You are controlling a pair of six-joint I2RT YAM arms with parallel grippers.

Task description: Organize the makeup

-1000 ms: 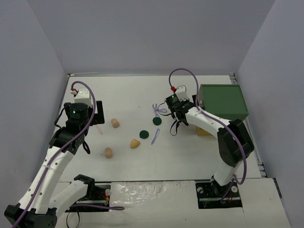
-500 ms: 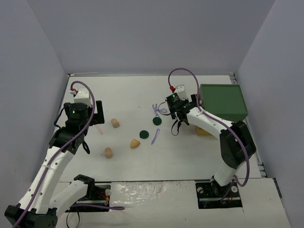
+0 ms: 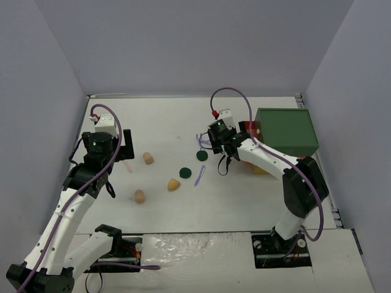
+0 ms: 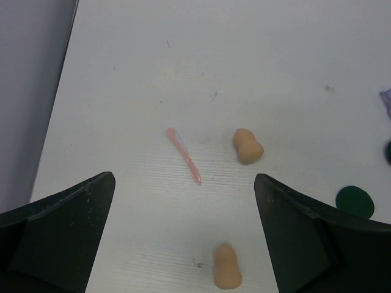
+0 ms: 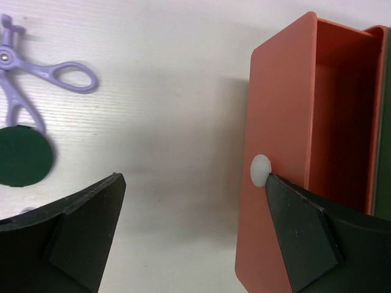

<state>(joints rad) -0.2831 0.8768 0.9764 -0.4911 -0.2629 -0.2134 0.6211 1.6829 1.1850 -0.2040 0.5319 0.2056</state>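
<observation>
Three tan sponges (image 3: 148, 158) (image 3: 173, 184) (image 3: 140, 196), a pink stick (image 3: 127, 165), two dark green discs (image 3: 185, 172) (image 3: 201, 155), a lilac tool (image 3: 200, 175) and lilac scissors (image 3: 203, 140) lie on the white table. No dark sticks show. My left gripper (image 3: 122, 149) (image 4: 183, 176) is open and empty, above the pink stick (image 4: 183, 155) and two sponges (image 4: 247, 146) (image 4: 227, 274). My right gripper (image 3: 227, 160) (image 5: 194, 177) is open; its right finger touches the white knob (image 5: 261, 169) of the red drawer (image 5: 275, 122), which stands partly pulled out and looks empty.
The green-topped box (image 3: 287, 131) stands at the right, with the red drawer (image 3: 247, 127) sticking out to the left and a yellow layer (image 3: 259, 170) below. Grey walls close in the table on three sides. A disc (image 5: 21, 155) and the scissors (image 5: 36, 73) lie left of the right gripper.
My right gripper has moved to the left, and the red drawer has slid out of the box with it. The left arm has not moved.
</observation>
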